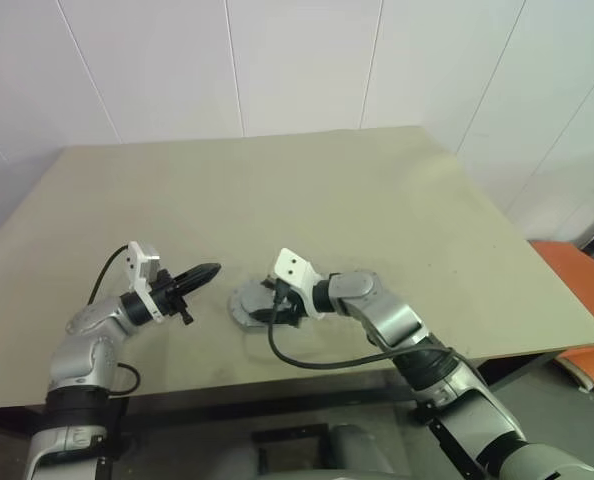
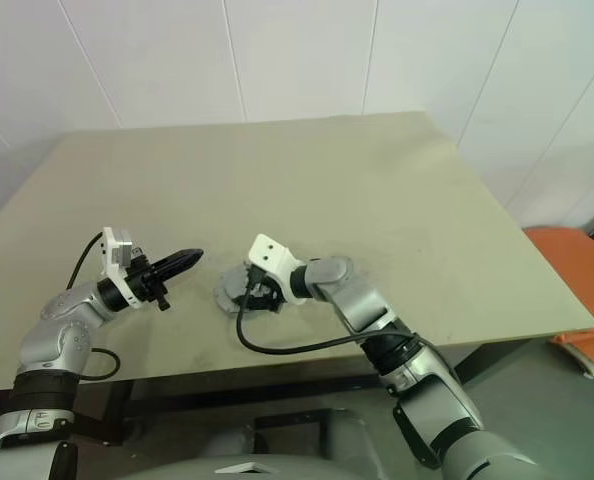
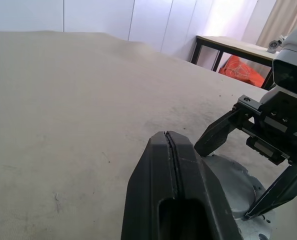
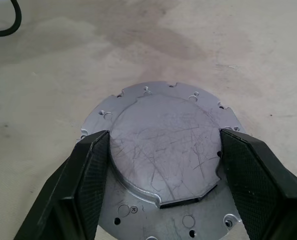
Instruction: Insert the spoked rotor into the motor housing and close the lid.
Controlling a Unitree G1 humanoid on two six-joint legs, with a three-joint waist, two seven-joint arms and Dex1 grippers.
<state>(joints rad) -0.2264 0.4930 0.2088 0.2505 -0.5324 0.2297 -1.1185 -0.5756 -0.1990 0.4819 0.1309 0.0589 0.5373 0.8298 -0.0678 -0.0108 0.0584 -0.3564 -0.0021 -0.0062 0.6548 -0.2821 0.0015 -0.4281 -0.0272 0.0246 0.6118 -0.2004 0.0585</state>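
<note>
One beige table (image 1: 377, 220) bears the silvery motor housing (image 4: 163, 160) near its front edge. Right gripper (image 4: 163, 175) straddles its raised lid, fingers apart. At nine o'clock, left gripper (image 1: 205, 272) hovers, fingers pressed together.

A beige desk (image 1: 307, 200) with a worn, stained top is seen across the scene; darker smudges are noted near its front middle. White panelled walls (image 1: 277, 60) are seen behind it and to the right. An orange object (image 1: 577, 290) is seen low down past the desk's right edge, on a grey floor (image 1: 567, 420). A second table (image 3: 228, 44) with dark legs is visible far off, with a curtain (image 3: 283, 20) behind it.
</note>
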